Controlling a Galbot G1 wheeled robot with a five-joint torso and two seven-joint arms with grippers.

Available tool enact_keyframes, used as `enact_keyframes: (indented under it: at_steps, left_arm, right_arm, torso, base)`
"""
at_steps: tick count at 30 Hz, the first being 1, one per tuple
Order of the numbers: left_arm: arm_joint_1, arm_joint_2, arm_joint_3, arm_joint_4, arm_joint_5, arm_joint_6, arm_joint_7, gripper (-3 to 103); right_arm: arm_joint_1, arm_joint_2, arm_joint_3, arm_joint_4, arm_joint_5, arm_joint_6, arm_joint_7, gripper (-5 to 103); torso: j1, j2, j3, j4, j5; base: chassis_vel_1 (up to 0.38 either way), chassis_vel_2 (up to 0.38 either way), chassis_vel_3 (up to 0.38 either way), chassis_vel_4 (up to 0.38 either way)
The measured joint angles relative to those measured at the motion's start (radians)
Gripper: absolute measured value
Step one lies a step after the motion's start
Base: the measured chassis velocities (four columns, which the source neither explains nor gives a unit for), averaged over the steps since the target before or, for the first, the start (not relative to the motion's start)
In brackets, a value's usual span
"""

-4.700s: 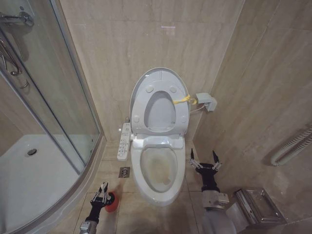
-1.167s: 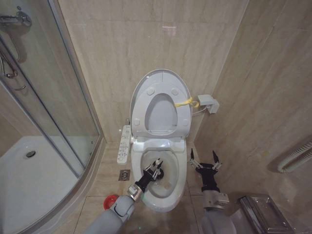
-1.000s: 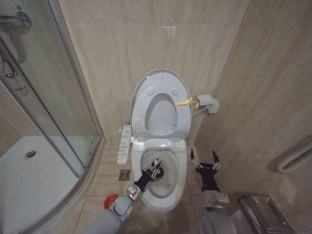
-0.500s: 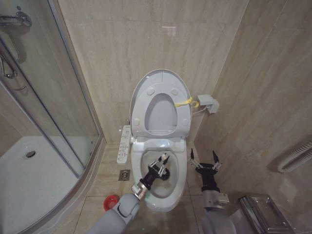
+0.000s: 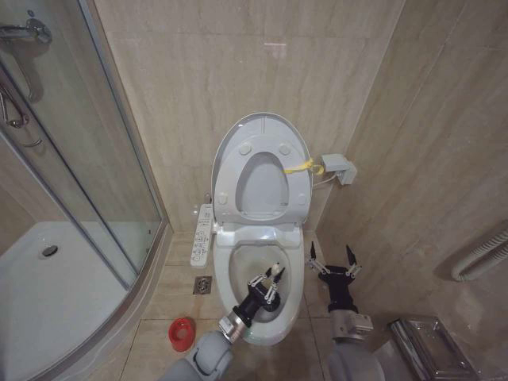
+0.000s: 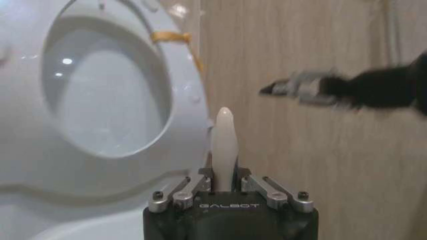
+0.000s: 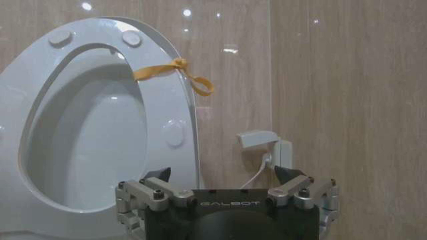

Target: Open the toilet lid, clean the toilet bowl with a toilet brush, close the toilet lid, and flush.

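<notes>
Since half a second ago your left end effector (image 5: 266,283) has shifted toward lower centre, clamped on the toilet brush (image 6: 225,142) over the toilet bowl (image 5: 230,270). Toilet lid (image 5: 260,163) raised, upper centre; scrubbing under way, closing and flushing remain. Right end effector (image 5: 332,261) parked beside the bowl, fingers apart.

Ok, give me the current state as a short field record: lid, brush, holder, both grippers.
toilet lid: raised with the seat, upright against the wall
toilet brush: white handle clamped in the left gripper
left gripper: over the toilet bowl, shut on the handle
red holder: on the floor beside the toilet, on the robot's left
right gripper: open, beside the bowl on the right, holding nothing
</notes>
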Motion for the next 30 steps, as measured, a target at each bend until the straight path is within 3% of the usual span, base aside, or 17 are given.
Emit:
enact_keyframes:
  at_steps: [4,8,15,20,30]
  left_arm:
    - [-0.029,-0.008,-0.044,0.091,0.029,-0.023,0.005,19]
    - [-0.04,-0.006,-0.054,0.094,0.026,-0.027,0.004,19]
    - [-0.004,0.009,0.002,-0.091,-0.012,-0.007,0.004,19]
    - [0.024,0.012,0.031,-0.139,-0.013,-0.002,0.006,19]
    - [-0.021,0.001,-0.011,0.047,-0.013,-0.033,0.022,19]
  right_arm:
    - [0.0,0.0,0.0,0.0,0.0,0.0,0.0,100]
    - [0.0,0.0,0.0,0.0,0.0,0.0,0.0,100]
    - [0.0,0.0,0.0,0.0,0.0,0.0,0.0,100]
    - [0.0,0.0,0.0,0.0,0.0,0.0,0.0,100]
    - [0.0,0.0,0.0,0.0,0.0,0.0,0.0,100]
  torso:
    - [0.0,0.0,0.0,0.0001,0.0001]
    - [0.0,0.0,0.0,0.0,0.0001]
    - [0.0,0.0,0.0,-0.0002,0.0002]
    - [0.0,0.0,0.0,0.0,0.0002]
    - [0.0,0.0,0.0,0.0,0.0002]
  base:
    - [0.0,0.0,0.0,0.0]
    - [0.0,0.0,0.0,0.0]
    - [0.0,0.0,0.0,0.0]
    - [0.0,0.0,0.0,0.0]
    - [0.0,0.0,0.0,0.0]
